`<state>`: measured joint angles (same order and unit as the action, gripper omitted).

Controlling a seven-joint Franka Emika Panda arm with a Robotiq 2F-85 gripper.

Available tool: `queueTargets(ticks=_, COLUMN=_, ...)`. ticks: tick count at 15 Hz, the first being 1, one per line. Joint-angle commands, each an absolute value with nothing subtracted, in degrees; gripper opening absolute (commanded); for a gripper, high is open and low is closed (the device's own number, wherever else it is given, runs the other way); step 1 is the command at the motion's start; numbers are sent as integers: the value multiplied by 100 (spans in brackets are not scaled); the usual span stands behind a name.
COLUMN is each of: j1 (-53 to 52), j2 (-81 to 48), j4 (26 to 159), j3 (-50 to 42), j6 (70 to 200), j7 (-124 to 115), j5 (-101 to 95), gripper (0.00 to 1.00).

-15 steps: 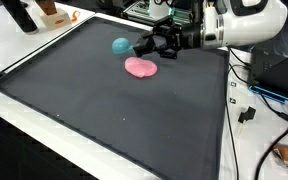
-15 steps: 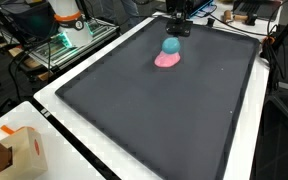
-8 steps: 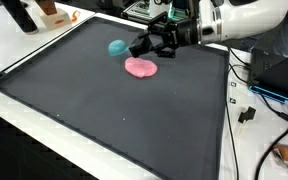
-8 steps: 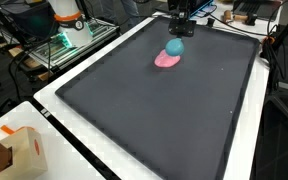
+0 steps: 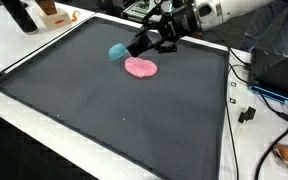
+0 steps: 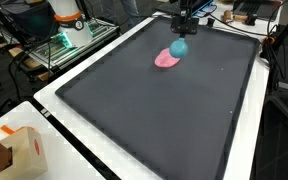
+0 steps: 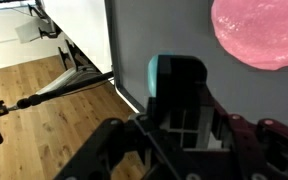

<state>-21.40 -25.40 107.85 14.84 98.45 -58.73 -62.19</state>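
- Clamping the teal object point(image 5: 117, 51) between its fingers, the gripper point(image 5: 130, 49) reaches in over the dark mat point(image 5: 104, 110).
- The teal object is just beside the pink blob point(image 5: 140, 68), near the mat's far edge in both exterior views.
- A cardboard box point(image 6: 14, 150) stands well apart.

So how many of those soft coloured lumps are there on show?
1. A pink lump lies on the black mat near its far end. A teal tool, not a lump, sits between the fingers of the robot's hand, just beside the pink one. None looks hidden.
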Motion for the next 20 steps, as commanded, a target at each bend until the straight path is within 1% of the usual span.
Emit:
queueTargets(ticks=1, j1=-1828, j2=-1811, j4=11409, j3=1551, j6=10626, j7=-5657, j5=-5716, gripper=26)
queueTargets(ticks=12, j1=-1248, j2=-259, j4=12549, j3=1260, j6=12564, j7=-4439, j5=-3656, gripper=26)
queueTargets(ticks=20, j1=-1044, j2=600, j4=13141, j3=1028, j6=13159, j7=-3352, j5=-2033, gripper=26)
